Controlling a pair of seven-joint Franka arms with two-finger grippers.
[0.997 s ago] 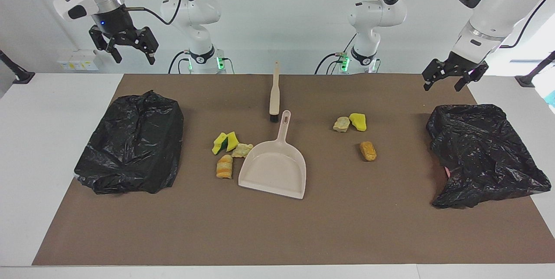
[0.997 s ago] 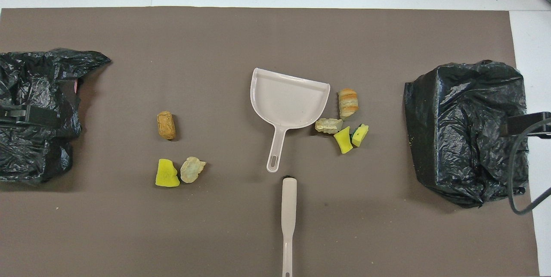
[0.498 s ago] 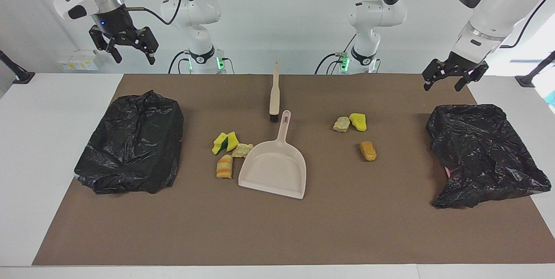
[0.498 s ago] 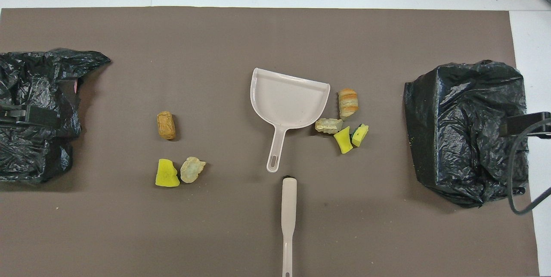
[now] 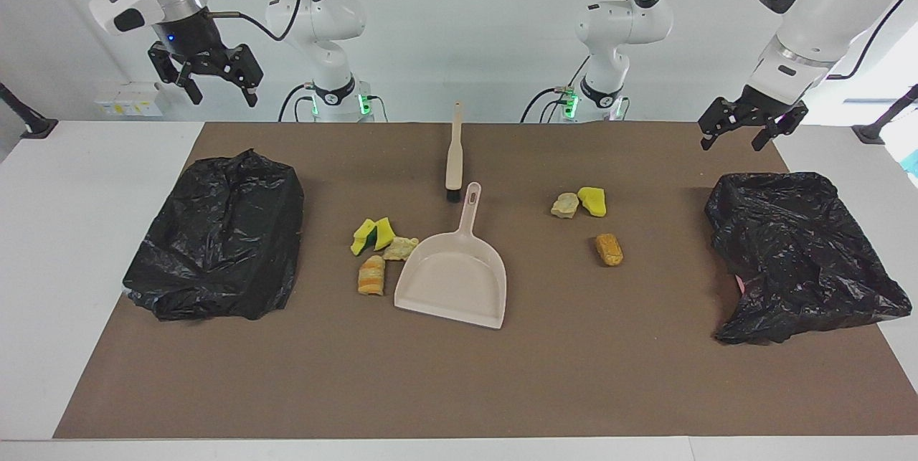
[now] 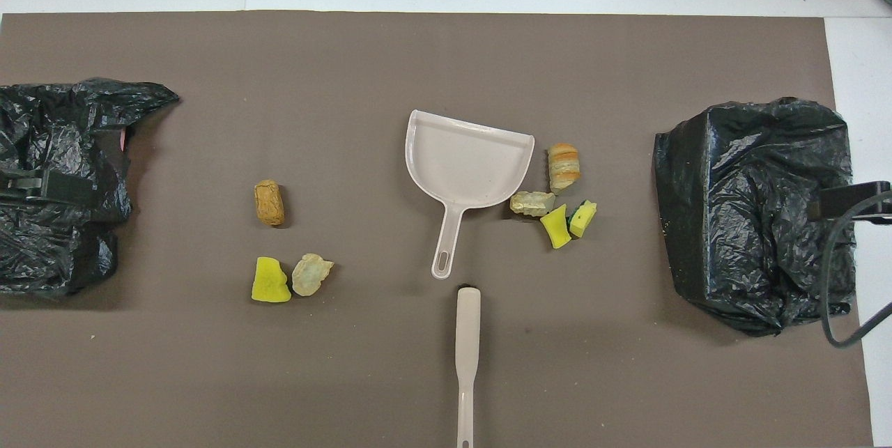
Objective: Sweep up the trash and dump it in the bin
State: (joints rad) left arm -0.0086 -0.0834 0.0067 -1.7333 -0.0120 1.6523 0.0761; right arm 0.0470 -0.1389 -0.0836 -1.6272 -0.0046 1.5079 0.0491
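There are no words, numbers or signs to read here. Nothing is written on the dustpan (image 5: 455,279), the brush (image 5: 454,153), the black bags (image 5: 222,239) or the brown mat (image 5: 574,375).

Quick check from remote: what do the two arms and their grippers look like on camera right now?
Both arms are glossy white with rounded joints, black cables trailing along them and green lights at the bases. The left gripper is black with dark linkage fingers. The right gripper is black too, below a silver wrist ring with a small blue light.
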